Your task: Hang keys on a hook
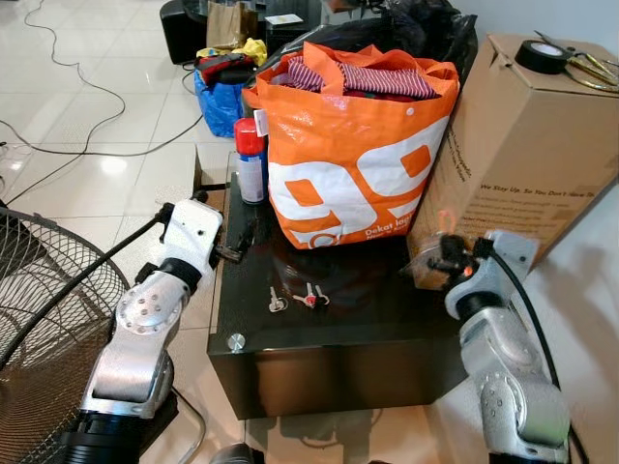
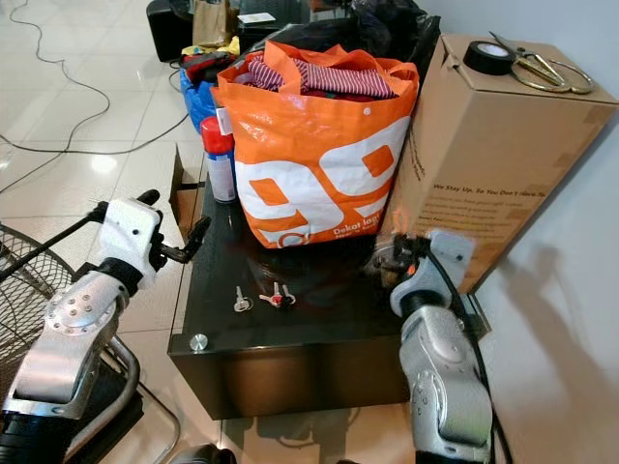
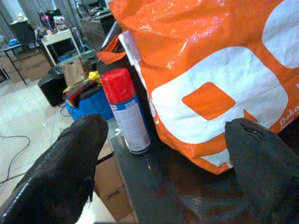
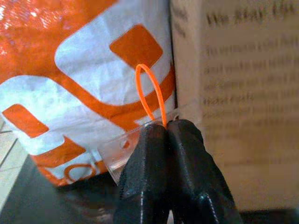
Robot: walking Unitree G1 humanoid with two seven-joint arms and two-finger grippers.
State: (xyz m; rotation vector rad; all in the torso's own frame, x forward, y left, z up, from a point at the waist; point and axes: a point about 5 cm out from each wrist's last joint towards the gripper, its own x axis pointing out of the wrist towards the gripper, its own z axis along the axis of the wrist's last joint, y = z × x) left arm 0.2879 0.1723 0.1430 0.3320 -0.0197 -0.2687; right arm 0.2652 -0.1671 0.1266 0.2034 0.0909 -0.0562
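A small bunch of keys point(image 1: 308, 296) with a red tag lies on the black table point(image 1: 368, 333), with a single silver key point(image 1: 276, 302) just left of it. My right gripper point(image 4: 166, 128) is shut on a clear plastic piece point(image 4: 122, 148) with an orange loop point(image 4: 150, 91). It is held low at the table's right side, between the orange bag and the cardboard box. My left gripper point(image 1: 218, 228) stands open at the table's left edge, near the spray can, with nothing between its fingers point(image 3: 70, 163).
A full orange shopping bag point(image 1: 358, 155) fills the back of the table, with a red-capped spray can point(image 1: 250, 159) to its left. A tall cardboard box point(image 1: 522, 155) carrying tape point(image 1: 539, 56) and scissors point(image 1: 590, 70) stands on the right. A fan grille point(image 1: 48, 319) is at my left; cables cross the floor.
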